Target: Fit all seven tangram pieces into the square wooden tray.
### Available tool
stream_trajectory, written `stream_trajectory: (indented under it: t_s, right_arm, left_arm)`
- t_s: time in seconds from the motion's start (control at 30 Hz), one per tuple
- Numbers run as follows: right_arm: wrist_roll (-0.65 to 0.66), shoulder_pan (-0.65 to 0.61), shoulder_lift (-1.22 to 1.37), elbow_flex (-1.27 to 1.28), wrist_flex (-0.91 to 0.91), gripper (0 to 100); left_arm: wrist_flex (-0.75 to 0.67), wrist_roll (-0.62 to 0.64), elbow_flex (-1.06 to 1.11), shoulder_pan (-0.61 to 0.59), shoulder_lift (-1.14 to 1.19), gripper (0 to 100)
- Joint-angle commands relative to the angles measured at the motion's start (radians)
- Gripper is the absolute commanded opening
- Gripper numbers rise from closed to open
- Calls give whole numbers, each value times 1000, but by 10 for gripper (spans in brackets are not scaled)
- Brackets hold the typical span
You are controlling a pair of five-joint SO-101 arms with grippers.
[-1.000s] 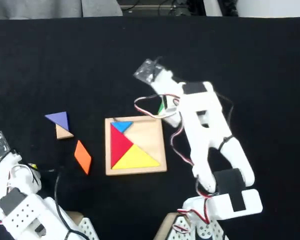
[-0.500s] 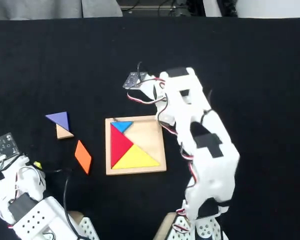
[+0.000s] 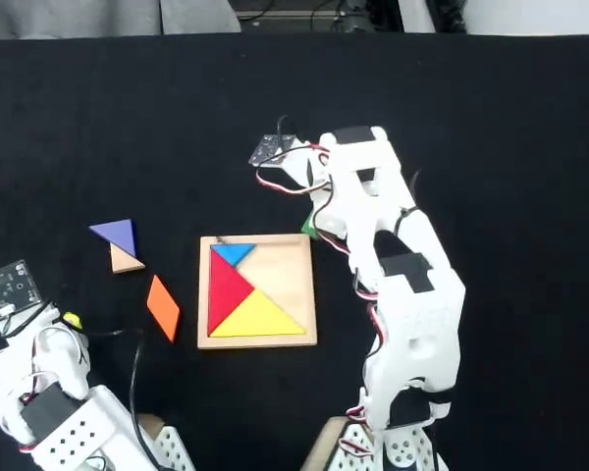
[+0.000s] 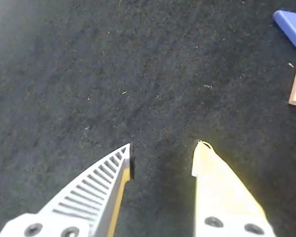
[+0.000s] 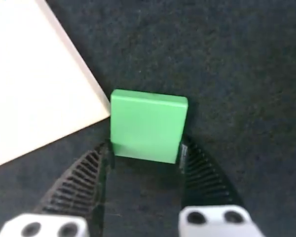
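**A:** Which step was in hand?

**B:** The fourth piece. On the black desk [image 3: 491,118] the right arm [image 3: 412,294] stretched out past the tray [image 3: 290,265]. Its right claw [image 5: 144,148] was pinching the green square [image 5: 148,123], one finger against each side. The square sat low, just off the tray's far right corner and seemingly touching it.

**A:** And the tray itself?

**B:** It lay about mid-desk and was just over half full. The red triangle [image 3: 226,285] lay along its left side, the yellow triangle [image 3: 260,316] along its near side, and the small blue triangle [image 3: 234,252] in the far left corner. The right part was bare wood.

**A:** What was left over?

**B:** Three pieces lay loose toward the desk's left edge: a violet triangle [image 3: 116,235] touching a tan piece [image 3: 126,260], and nearer the tray an orange piece [image 3: 163,306]. The left claw [image 4: 162,150] hung spread over bare desk by the near left corner, holding nothing.

**A:** What would the next move need?

**B:** I'd say a lift over the rim, then a turn so the square lines up with the free space.

**A:** Anything different from a second earlier?

**B:** Yes. The right arm had come down from a raised pose to the desk by the corner. The tray had slid a little toward the left edge, probably nudged.
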Motion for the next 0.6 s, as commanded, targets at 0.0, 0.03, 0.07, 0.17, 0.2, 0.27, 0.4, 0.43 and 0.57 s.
stream_trajectory:
  t_s: [0.0, 0.03, 0.07, 0.17, 0.2, 0.27, 0.4, 0.43, 0.57]
  right_arm:
    - [-17, 8, -128, -91, 64, 75]
    - [-43, 5, -171, -104, 81, 75]
    - [-69, 3, -213, -113, 92, 75]
    - [-141, 2, -331, -117, 114, 77]
    - [-164, 2, -361, -113, 124, 77]
    - [-204, -15, -414, -94, 158, 77]
    - [-287, -86, -475, -33, 219, 78]
    - [-321, -106, -487, -21, 227, 78]
    - [-466, -198, -532, 54, 226, 78]
  left_arm:
    - [3, -11, 19, 13, -12, 209]
    - [3, -11, 19, 13, -12, 209]
    - [3, -11, 19, 12, -12, 209]
    - [5, -11, 19, 12, -12, 209]
    - [5, -11, 19, 12, -12, 209]
    - [5, -11, 19, 10, -12, 209]
    - [5, -11, 19, 10, -12, 209]
    - [5, -11, 19, 10, -12, 209]
    - [5, -11, 19, 8, -12, 209]
